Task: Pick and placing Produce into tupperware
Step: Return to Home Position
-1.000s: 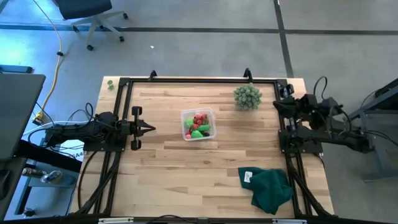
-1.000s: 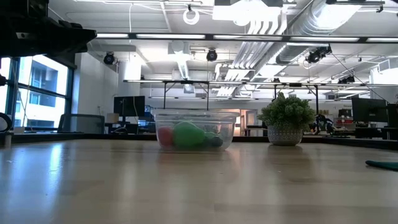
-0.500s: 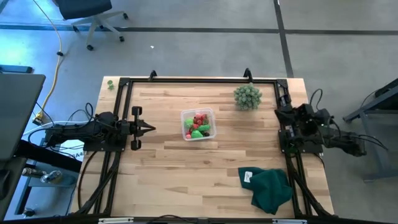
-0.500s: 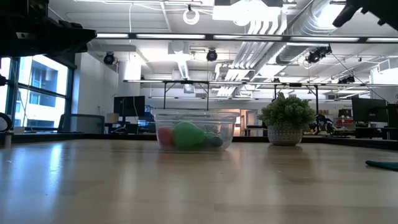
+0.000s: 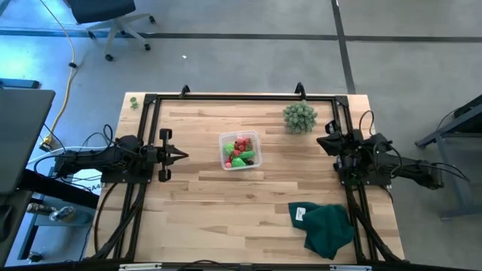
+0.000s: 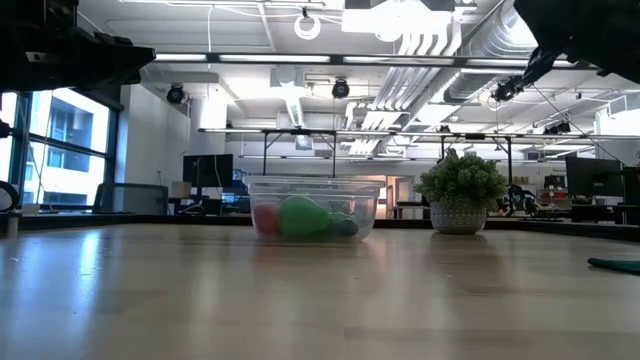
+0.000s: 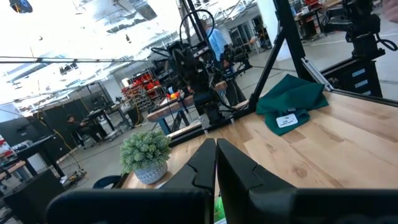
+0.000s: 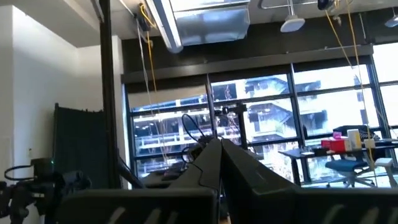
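The clear tupperware [image 5: 240, 151] stands on the wooden table's middle, a little toward the far edge, with red and green produce [image 5: 239, 152] inside it; the low view shows it as a clear tupperware [image 6: 315, 208] with a green piece [image 6: 298, 217] behind its wall. My left gripper [image 5: 184, 155] is shut at the table's left side, pointing level toward the tupperware and holding nothing. My right gripper [image 5: 321, 141] is shut at the right edge, tipped upward, empty. In the wrist views both grippers, left [image 7: 216, 149] and right [image 8: 220, 149], show their fingers closed together.
A spiky grey-green potted ball [image 5: 300, 117] stands at the far right of the table. A dark green cloth [image 5: 325, 226] with a white label lies at the near right. A black frame [image 5: 226, 97] borders the table.
My right arm has folded down and come in toward the table's right edge, its shut gripper sinking and now reaching past the frame toward the table. The left arm and the tupperware have kept still.
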Robot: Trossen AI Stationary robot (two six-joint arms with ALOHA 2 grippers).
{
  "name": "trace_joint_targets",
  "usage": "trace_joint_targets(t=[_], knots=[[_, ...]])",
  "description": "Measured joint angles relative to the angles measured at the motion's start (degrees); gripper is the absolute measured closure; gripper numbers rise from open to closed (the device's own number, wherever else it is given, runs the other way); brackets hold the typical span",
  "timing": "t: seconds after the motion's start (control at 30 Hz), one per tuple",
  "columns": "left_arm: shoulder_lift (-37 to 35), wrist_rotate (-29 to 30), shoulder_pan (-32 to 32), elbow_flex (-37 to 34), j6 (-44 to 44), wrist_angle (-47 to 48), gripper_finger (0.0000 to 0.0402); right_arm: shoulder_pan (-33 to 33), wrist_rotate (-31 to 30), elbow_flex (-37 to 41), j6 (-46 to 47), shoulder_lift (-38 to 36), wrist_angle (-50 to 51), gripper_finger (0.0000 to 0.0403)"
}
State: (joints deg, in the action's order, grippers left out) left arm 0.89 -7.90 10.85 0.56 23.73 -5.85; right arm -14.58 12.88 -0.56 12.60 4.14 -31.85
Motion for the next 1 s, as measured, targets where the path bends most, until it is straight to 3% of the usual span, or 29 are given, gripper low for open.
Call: trace_joint_targets(t=[0.33, 0.73, 1.0], knots=[[0.0, 0.0, 0.0, 0.0, 0.0, 0.0, 0.0396, 0.0, 0.2, 0.0, -7.1, 0.0, 12.7, 0.0401], [0.0, 0.0, 0.0, 0.0, 0.0, 0.0, 0.0396, 0.0, -1.5, 0.0, -5.1, 0.0, 29.2, 0.0401], [0.0, 0.0, 0.0, 0.0, 0.0, 0.0, 0.0396, 0.0, -3.4, 0.0, -5.1, 0.3, 29.8, 0.0401]])
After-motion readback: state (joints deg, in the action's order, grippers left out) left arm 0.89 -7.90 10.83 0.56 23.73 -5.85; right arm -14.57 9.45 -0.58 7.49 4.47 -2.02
